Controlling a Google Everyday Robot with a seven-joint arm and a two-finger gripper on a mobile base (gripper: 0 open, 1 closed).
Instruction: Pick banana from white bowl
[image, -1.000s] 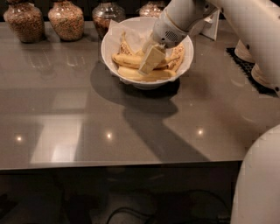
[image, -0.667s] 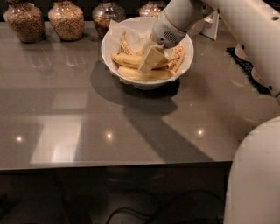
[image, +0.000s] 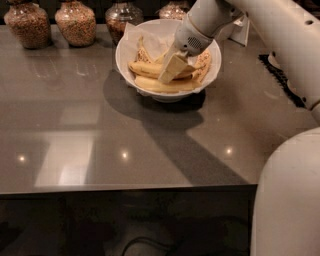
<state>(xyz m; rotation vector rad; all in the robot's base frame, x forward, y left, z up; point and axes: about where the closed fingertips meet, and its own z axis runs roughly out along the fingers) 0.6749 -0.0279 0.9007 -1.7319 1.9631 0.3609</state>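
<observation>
The white bowl (image: 125, 55), lined with white paper, stands at the back middle of the grey table. Several bananas lie in it. A long, gently curved golden-yellow banana (image: 160, 85) lies along the bowl's front. Another banana (image: 142, 68) lies behind it, and shorter brown-spotted ones (image: 204, 61) lean at the right and back. My gripper (image: 171, 69) reaches down into the bowl from the upper right. Its pale tip lies over the middle of the bananas and hides part of them.
Several glass jars of grains and nuts (image: 75, 21) stand in a row at the table's back left. A white card (image: 245, 31) stands behind the bowl on the right. A dark mat (image: 280, 75) lies at the right edge. My white body (image: 290, 200) fills the lower right.
The gripper stays at the same place in the bowl and the bananas have not moved. My white body takes up a little more of the lower right.
</observation>
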